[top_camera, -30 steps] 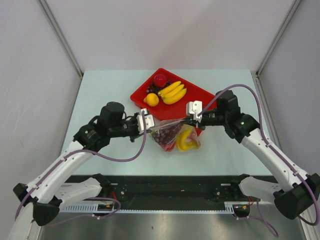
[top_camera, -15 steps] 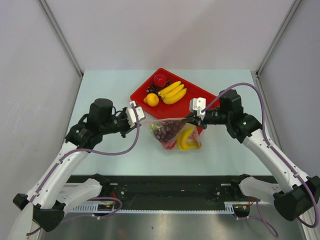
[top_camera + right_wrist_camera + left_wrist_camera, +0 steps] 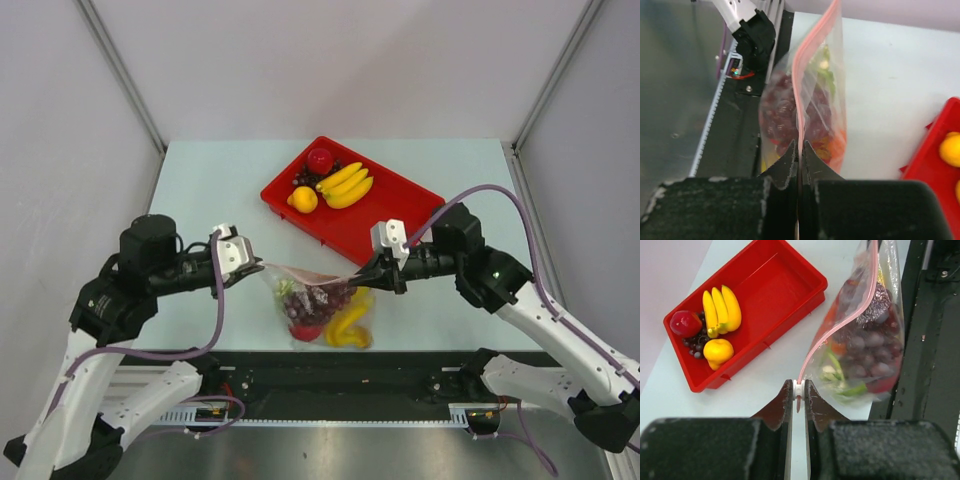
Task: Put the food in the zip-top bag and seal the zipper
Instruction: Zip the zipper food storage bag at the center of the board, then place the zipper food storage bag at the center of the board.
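We see the left gripper [image 3: 799, 390] and right gripper [image 3: 799, 150] each pinching an end of the zipper [image 3: 840, 325], the bag [image 3: 318, 310] hanging between.

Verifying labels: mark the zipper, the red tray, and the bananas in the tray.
zipper [image 3: 796, 100], right wrist view, on the pink strip along the bag mouth.
red tray [image 3: 390, 200], top external view, on its bare floor.
bananas [image 3: 345, 185], top external view, on the middle of the bunch.

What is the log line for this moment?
left claw: shut on end of zipper | right claw: shut on zipper | zip-top bag: hangs between them, holds grapes | red tray: bananas, apple inside
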